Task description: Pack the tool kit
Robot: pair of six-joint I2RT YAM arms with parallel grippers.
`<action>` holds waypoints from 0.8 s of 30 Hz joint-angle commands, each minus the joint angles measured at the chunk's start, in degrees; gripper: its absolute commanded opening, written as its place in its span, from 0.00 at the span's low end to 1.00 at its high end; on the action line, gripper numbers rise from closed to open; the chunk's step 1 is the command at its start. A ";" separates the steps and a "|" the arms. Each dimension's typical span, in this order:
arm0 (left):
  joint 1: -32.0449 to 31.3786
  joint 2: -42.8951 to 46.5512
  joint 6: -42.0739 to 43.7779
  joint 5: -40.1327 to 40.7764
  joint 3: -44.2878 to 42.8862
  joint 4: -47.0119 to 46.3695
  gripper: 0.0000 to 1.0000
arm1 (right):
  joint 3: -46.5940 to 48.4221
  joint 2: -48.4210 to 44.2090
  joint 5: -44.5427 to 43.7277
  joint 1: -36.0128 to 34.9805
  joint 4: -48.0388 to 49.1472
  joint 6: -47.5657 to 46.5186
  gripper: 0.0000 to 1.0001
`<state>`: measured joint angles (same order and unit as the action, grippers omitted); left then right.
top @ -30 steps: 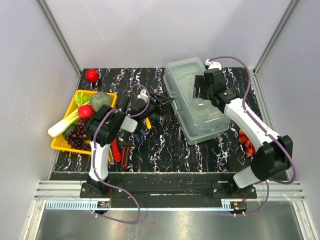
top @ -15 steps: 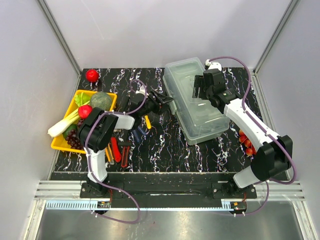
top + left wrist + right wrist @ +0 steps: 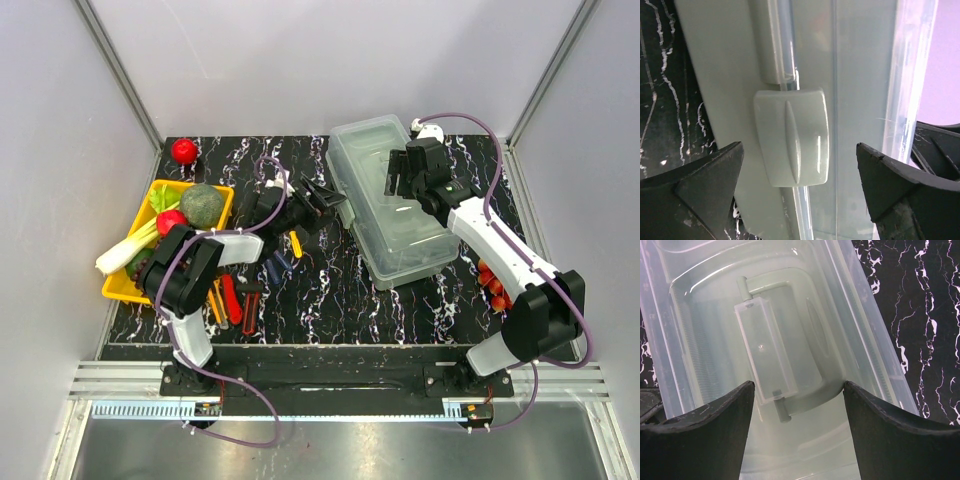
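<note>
The clear plastic tool box [image 3: 392, 203] lies shut at centre right of the table. My left gripper [image 3: 322, 199] is open at the box's left side. In the left wrist view its jaws [image 3: 800, 192] stand either side of the grey latch [image 3: 791, 137], not touching it. My right gripper [image 3: 404, 181] is open above the lid. In the right wrist view its jaws [image 3: 799, 427] straddle the folded lid handle [image 3: 771, 357]. Loose tools lie left of the box: a yellow-handled screwdriver [image 3: 295, 243], a blue-handled tool [image 3: 275, 267], a red tool [image 3: 230, 298] and red pliers [image 3: 250, 308].
A yellow tray [image 3: 215, 189] with toy vegetables and grapes stands at the left. A red apple [image 3: 184, 150] lies at the back left corner. Small red fruits [image 3: 492, 284] lie at the right edge beside the right arm.
My left gripper has opened wider at the box's side latch. The right gripper has stayed over the lid handle.
</note>
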<state>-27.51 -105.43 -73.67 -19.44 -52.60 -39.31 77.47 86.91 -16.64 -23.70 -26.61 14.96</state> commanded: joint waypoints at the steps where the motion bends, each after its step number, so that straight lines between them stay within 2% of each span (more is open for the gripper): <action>1: 0.44 4.79 4.14 5.11 1.27 5.28 0.99 | -4.17 5.02 3.55 -0.29 -10.22 3.23 0.78; 5: 0.35 5.50 6.78 6.17 -0.13 10.30 0.99 | -4.08 4.76 3.81 -0.29 -10.22 3.32 0.78; 15: 0.35 4.70 6.96 3.80 -0.31 4.16 0.99 | -3.64 3.97 4.08 -0.29 -10.48 3.50 0.78; 24: 0.35 5.93 8.28 5.73 0.40 3.61 0.99 | -2.85 2.73 3.64 -0.29 -10.92 3.67 0.79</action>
<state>-27.38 -102.35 -67.29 -15.55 -51.75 -32.62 77.52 86.59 -16.62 -23.70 -26.61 15.62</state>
